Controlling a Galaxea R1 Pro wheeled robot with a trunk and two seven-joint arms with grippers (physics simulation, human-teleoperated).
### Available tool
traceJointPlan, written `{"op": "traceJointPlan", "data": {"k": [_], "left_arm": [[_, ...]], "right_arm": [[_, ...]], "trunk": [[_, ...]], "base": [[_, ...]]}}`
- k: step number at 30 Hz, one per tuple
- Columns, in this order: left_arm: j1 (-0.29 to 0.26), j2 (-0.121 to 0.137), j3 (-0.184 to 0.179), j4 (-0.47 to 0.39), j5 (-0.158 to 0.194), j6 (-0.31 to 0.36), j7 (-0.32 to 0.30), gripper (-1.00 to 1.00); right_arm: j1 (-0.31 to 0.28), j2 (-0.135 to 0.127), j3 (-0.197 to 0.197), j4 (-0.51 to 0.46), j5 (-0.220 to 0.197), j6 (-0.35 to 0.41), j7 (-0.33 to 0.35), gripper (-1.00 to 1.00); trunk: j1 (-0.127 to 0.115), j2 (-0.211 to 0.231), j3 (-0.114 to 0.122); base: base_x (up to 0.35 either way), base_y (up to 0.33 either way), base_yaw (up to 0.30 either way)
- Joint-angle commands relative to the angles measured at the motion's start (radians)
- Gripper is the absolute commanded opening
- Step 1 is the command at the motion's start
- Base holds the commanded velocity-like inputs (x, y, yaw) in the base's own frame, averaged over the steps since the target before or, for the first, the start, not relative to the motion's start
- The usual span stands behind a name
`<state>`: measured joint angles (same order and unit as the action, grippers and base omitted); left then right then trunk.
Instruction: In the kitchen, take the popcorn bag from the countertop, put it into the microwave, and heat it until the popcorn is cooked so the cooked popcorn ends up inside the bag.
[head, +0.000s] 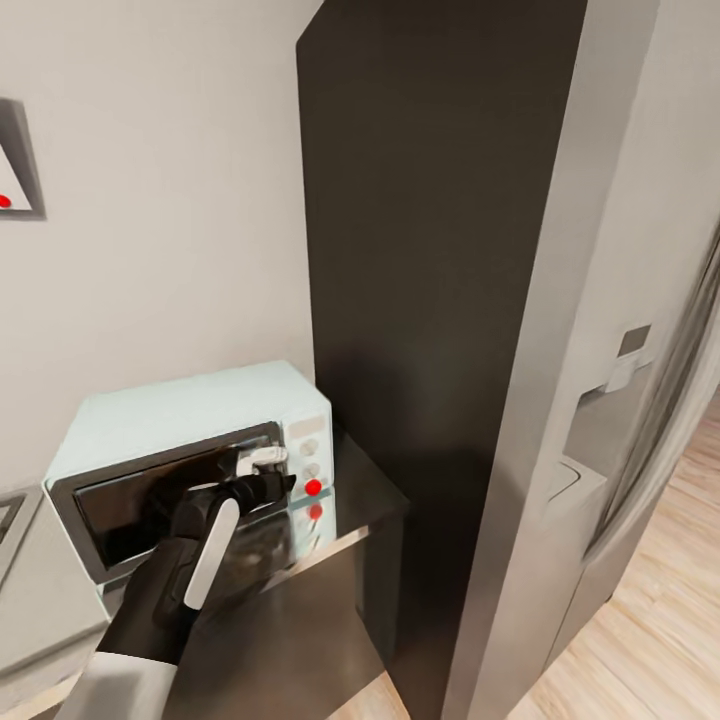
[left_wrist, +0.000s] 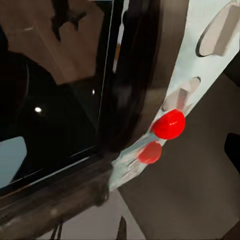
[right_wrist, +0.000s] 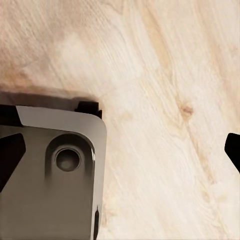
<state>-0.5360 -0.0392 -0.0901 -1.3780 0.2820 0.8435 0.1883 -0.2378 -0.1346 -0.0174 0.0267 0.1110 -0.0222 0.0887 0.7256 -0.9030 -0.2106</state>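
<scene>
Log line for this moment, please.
left gripper at microwave door edge | red light close | right wrist faces wood floor

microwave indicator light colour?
Red. The round light on the microwave control panel shows best in the left wrist view, with its reflection on the countertop below.

Before you, the microwave (head: 180, 440) sits on the surface (head: 330, 590), backed against the wall (head: 170, 200). The refrigerator stands just to its right. Your left gripper (head: 275, 485) is at the microwave's door front, beside the knobs (head: 309, 448).
</scene>
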Motion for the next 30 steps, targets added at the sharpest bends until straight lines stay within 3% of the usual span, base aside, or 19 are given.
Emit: {"op": "traceJointPlan", "data": {"k": [1,12,25,30], "left_arm": [[-0.001,0.004,0.000,-0.001,0.011,0.003,0.010,1.00],[-0.001,0.005,-0.003,-0.001,0.014,0.003,0.010,1.00],[0.004,-0.016,-0.005,-0.002,0.017,0.026,0.014,1.00],[0.012,-0.043,-0.005,0.005,0.034,0.023,0.103,1.00]], "right_arm": [[-0.001,-0.001,-0.003,0.002,0.010,-0.002,0.002,1.00],[-0.001,-0.002,-0.003,0.002,0.010,-0.002,0.002,1.00],[-0.002,-0.008,-0.001,0.002,0.013,-0.015,0.002,1.00],[-0.002,-0.008,-0.002,0.002,0.013,-0.016,0.002,1.00]], "trunk": [[0.000,-0.001,-0.001],[0.000,-0.001,-0.001],[0.000,-0.001,-0.001],[0.000,-0.001,-0.001]], "base": [[0.161,0.000,0.000],[0.109,0.000,0.000],[-0.326,0.000,0.000],[-0.348,0.000,0.000]]}}
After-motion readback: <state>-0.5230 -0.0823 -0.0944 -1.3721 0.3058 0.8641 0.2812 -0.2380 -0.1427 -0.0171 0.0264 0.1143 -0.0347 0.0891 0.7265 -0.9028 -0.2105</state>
